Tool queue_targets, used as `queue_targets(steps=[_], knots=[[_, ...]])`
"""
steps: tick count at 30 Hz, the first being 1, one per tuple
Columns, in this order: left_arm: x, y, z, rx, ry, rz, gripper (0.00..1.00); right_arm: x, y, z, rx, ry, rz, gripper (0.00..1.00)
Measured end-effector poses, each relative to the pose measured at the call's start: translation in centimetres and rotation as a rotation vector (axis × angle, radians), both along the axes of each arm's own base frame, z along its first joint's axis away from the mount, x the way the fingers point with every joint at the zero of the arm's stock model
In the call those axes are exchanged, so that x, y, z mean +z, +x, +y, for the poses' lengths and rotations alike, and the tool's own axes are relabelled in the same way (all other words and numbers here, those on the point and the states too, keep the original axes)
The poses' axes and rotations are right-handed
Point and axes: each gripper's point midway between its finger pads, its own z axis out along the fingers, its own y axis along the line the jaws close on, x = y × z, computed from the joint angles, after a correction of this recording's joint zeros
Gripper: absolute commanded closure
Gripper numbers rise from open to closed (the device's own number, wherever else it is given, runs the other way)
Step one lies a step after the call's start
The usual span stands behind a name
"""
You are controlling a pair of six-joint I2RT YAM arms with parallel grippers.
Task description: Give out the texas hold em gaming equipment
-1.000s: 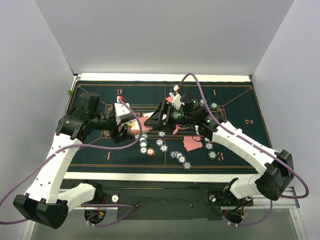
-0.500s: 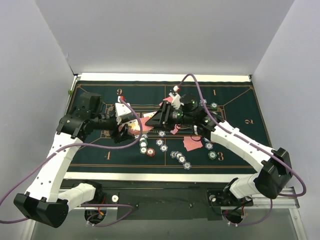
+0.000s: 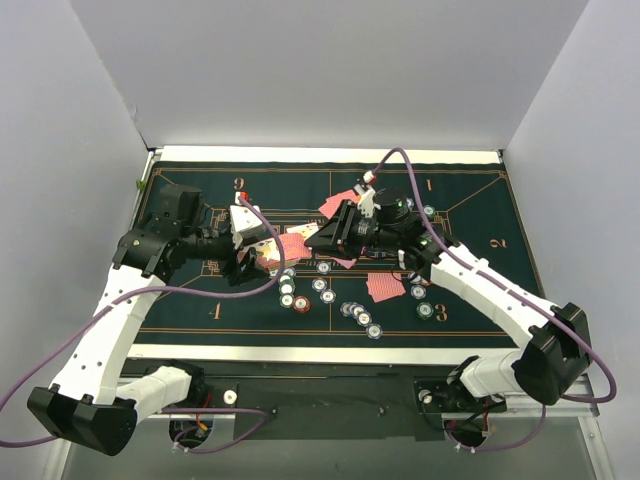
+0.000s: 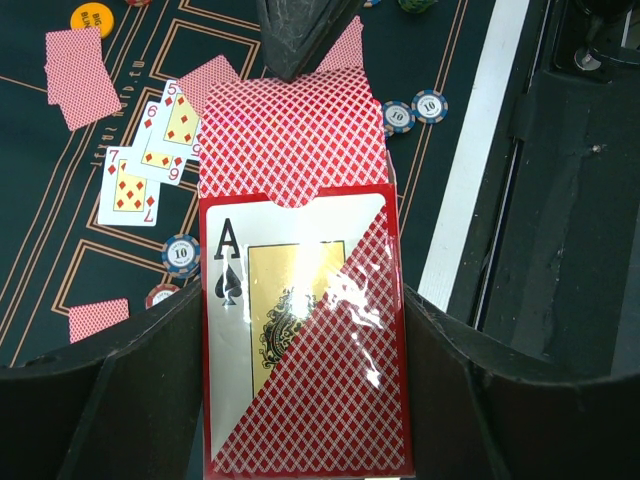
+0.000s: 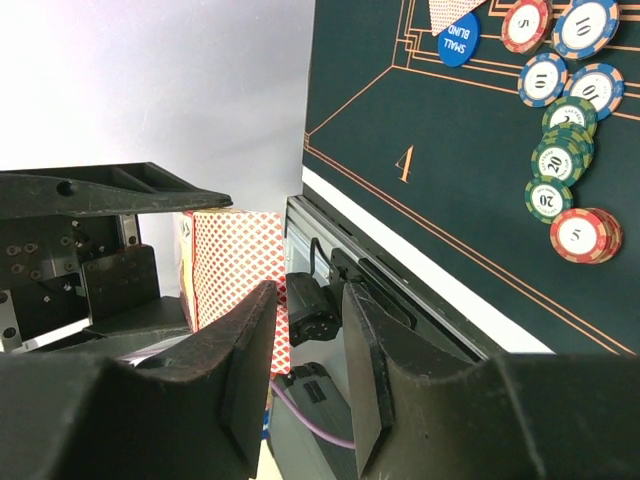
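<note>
My left gripper (image 4: 300, 330) is shut on a red-patterned card box (image 4: 300, 350) with an ace of spades on its face. A red-backed card (image 4: 290, 140) sticks out of the box's open top. My right gripper (image 3: 315, 238) has its tip at that card's far edge. Its jaws (image 5: 305, 300) stand a narrow gap apart, and nothing shows between them. Three face-up diamond cards (image 4: 150, 150) lie on the mat beside an orange disc (image 4: 92, 17). Poker chips (image 3: 360, 315) and a red-backed card (image 3: 385, 287) lie mid-mat.
The dark green felt mat (image 3: 470, 200) has a white strip (image 3: 330, 352) along its near edge, with a black rail beyond. A blue small-blind disc (image 5: 458, 40) and several chip stacks (image 5: 565, 150) lie near the number 4. White walls enclose the table.
The right gripper has shifted a little to the right, away from the box, and its jaws have narrowed. More of the red-backed card shows between the two grippers. The left arm has held still.
</note>
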Motion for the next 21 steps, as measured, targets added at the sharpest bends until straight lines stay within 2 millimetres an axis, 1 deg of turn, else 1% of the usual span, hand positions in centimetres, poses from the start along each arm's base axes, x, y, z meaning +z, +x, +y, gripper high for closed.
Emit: queue_targets(steps=[2,5,8,10,12,13,14,15,18,21], knots=[[0.0,0.0,0.0,0.000,0.000,0.000,0.61,0.2,0.0,0.0,-0.003,0.006,0.002,0.66],[0.0,0.0,0.0,-0.002,-0.002,-0.001,0.61,0.9,0.0,-0.5,-0.019,0.025,-0.004,0.65],[0.1,-0.1,-0.1,-0.005,-0.006,-0.001,0.61,2.3,-0.1,-1.3,-0.037,0.053,-0.028,0.63],[0.1,-0.1,-0.1,-0.006,-0.007,-0.002,0.61,3.7,-0.2,-2.0,-0.051,0.077,-0.057,0.60],[0.2,-0.2,-0.1,-0.008,-0.009,-0.002,0.61,4.8,-0.3,-2.5,-0.059,0.096,-0.081,0.56],[0.2,-0.2,-0.1,-0.008,-0.010,-0.003,0.61,5.1,-0.4,-2.6,-0.061,0.102,-0.089,0.52],[0.2,-0.2,-0.1,-0.008,-0.010,-0.003,0.61,5.3,-0.5,-2.6,-0.059,0.105,-0.094,0.50],[0.2,-0.2,-0.1,-0.008,-0.010,-0.003,0.61,5.3,-0.6,-2.5,-0.054,0.104,-0.096,0.47],[0.2,-0.2,-0.1,-0.009,-0.010,-0.003,0.61,4.7,-0.9,-1.8,-0.030,0.085,-0.088,0.41],[0.2,-0.2,-0.1,-0.010,-0.011,-0.002,0.61,3.3,-1.2,-0.6,0.005,0.054,-0.062,0.38]])
